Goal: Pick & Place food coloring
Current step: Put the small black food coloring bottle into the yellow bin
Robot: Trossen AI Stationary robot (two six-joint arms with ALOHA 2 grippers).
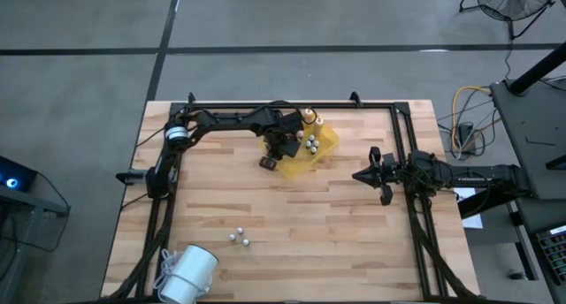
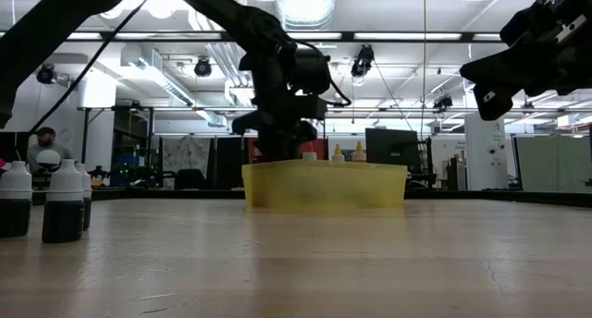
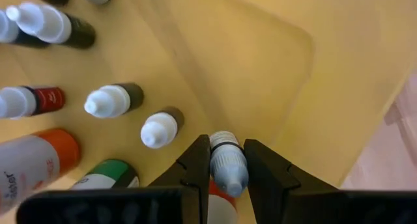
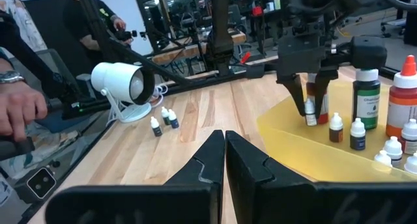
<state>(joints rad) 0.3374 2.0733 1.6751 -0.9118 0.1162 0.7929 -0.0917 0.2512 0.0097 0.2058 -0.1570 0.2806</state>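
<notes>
Clamped between the left gripper's point(image 3: 227, 160) fingers, a small white-capped bottle point(image 3: 228, 167) is held upright inside the yellow tray point(image 3: 273, 68), its long axis running along the fingers — any lift would have to be made straight up past its neighbours point(image 3: 159, 127). Both wrist views show this grip; the right wrist view shows the bottle's foot at or just above the tray floor. Three more bottles point(image 1: 238, 239) are left on the table, close together. The right gripper point(image 4: 225, 146), fingers pressed together, is parked near the table's right edge.

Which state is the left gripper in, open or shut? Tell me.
Shut on a small dropper bottle. The left wrist view shows the left gripper with a finger pressed against each side of the white-capped bottle, over the yellow tray.
</notes>
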